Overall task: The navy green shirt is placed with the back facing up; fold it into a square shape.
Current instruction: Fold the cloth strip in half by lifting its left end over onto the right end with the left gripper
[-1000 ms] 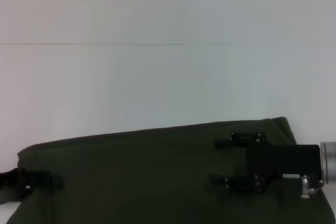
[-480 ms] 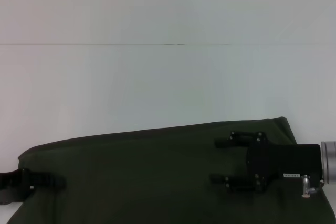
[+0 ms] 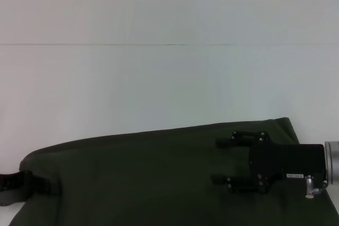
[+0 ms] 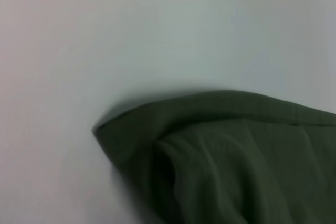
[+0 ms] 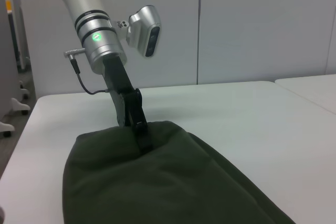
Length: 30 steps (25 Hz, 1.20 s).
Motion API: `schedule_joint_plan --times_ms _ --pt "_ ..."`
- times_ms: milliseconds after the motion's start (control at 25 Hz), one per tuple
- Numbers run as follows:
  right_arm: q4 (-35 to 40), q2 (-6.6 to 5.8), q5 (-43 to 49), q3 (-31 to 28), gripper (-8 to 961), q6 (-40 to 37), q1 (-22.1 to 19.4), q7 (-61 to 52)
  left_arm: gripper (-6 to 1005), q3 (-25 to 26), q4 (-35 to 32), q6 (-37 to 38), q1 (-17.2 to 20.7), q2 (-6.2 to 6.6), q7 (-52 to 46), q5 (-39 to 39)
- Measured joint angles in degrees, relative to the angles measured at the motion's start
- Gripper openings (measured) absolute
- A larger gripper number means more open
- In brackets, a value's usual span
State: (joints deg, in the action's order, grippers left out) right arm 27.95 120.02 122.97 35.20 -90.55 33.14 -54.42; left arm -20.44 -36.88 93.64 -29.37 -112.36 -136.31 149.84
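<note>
**Q:** What is filling the scene?

**A:** A white table (image 3: 159, 83) is carrying the shirt (image 3: 159, 178), which is lying spread across the table's near part, plain side up, its far edge running as a long slanted fold line. In the right wrist view the cloth is bunching into a rounded mound at the shirt's left end.

**Q:** Where are the arms standing relative to the shirt?

**A:** The right gripper (image 3: 214, 162) is hovering over the shirt's right end, its two black fingers spread apart with nothing between them, pointing toward the shirt's middle. The left gripper (image 5: 143, 137) is pressing into the shirt's left corner, its tip sinking among the folds; whether it is pinching the cloth cannot be told.

**Q:** And the close view of that corner?

**A:** The left wrist view is showing the shirt's hemmed corner lying on the table, wrinkled and slightly raised.
</note>
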Motion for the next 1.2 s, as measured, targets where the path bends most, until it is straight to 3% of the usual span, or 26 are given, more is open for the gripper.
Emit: schedule_joint_plan --times_ms 80,400,520,720,920,1040,1200 --pt "0.0 -0.04 0.0 0.0 805 -0.1 0.0 -0.3 249 0.0 0.0 0.0 0.0 0.05 0.0 0.0" --pt "0.0 -0.06 -0.1 -0.2 804 -0.5 0.0 -0.4 111 -0.2 -0.2 -0.4 0.0 0.94 0.7 0.1" --pt "0.0 -0.06 -0.2 -0.2 804 -0.5 0.0 -0.4 94 -0.3 -0.3 -0.6 0.0 2.27 1.0 0.1" --pt "0.0 -0.05 -0.9 -0.1 803 -0.5 0.0 -0.3 93 -0.4 -1.7 -1.0 -0.6 6.18 0.4 0.2" --pt "0.0 -0.01 -0.9 -0.3 803 -0.4 0.0 -0.3 93 -0.1 -5.6 -1.2 -1.6 8.98 -0.9 4.2" --pt "0.0 0.10 -1.0 -0.2 803 0.0 0.0 -0.3 94 0.2 -7.8 -1.8 -2.3 10.01 -2.6 8.0" --pt "-0.5 0.16 -1.0 -0.2 802 0.2 0.0 -0.1 94 0.4 -8.5 -0.7 -3.1 10.36 -4.6 8.9"
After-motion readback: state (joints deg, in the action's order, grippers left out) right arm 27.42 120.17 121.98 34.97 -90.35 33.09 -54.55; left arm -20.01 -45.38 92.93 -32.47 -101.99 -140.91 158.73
